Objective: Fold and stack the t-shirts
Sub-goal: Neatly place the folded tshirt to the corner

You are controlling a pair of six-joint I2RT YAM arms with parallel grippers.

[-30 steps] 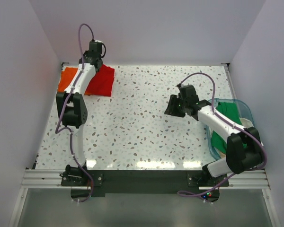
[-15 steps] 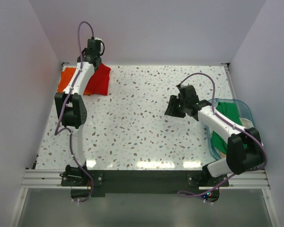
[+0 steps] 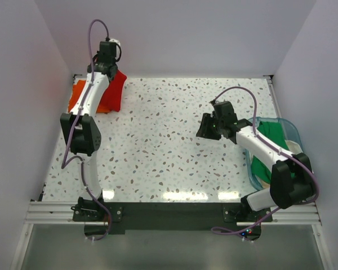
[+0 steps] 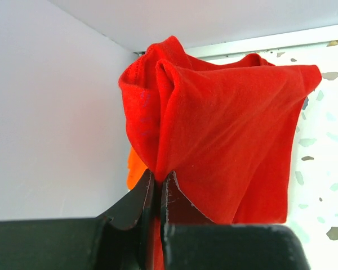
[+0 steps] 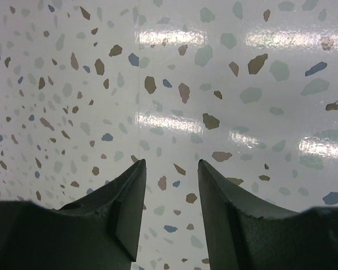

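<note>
Red t-shirt (image 4: 225, 124) | clamped by left end effector (image 4: 156, 179) | long axis far-to-near

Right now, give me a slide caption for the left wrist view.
Left pincer shut on the bunched red t-shirt, orange t-shirt peeking behind it.

Left gripper (image 4: 158, 175) pinching red t-shirt (image 4: 225, 129), right gripper (image 5: 170, 163) parted, empty

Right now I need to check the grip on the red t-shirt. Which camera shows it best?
Left wrist: the red t-shirt fills it, bunched cloth pinched in the shut left gripper. Top external shows it small, partly behind the left arm, beside the orange t-shirt. Right wrist shows only speckled table.
</note>
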